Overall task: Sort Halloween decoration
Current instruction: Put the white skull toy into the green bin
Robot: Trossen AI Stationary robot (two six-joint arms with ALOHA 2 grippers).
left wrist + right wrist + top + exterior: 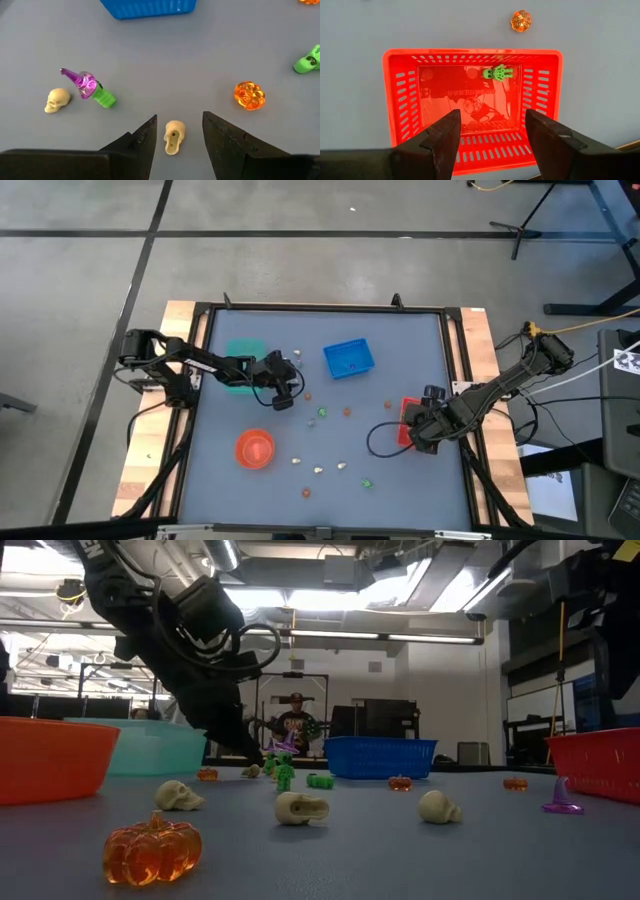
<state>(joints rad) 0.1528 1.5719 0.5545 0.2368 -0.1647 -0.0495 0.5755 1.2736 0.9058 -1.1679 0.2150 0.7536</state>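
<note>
A small cream skull [174, 136] lies on its side on the grey counter [200, 60], directly between the spread fingers of the left gripper [179, 137], which hangs low over it just off the teal tray [241, 353]; the fingers are apart and hold nothing. Judged from this, the step in hand is picking up that skull: the fingers should come straight down either side of it, close across its narrow width, and lift cleanly without nudging its neighbours. Near it lie another skull [56, 99], a purple-and-green witch-hat piece [88, 86], an orange pumpkin [249, 95] and a green figure [308, 61]. More trinkets are scattered across the middle of the counter, between the blue tray [348, 358] and the orange bowl [255, 448]. The right gripper [492, 131] waits over the red tray [400, 95] at the counter's right side, fingers apart and empty; one green skeleton [497, 73] already lies inside that tray, and a pumpkin [520, 21] sits just beyond it. There is pale printing on the red tray's floor, too faint to read, and no other legible writing
</note>
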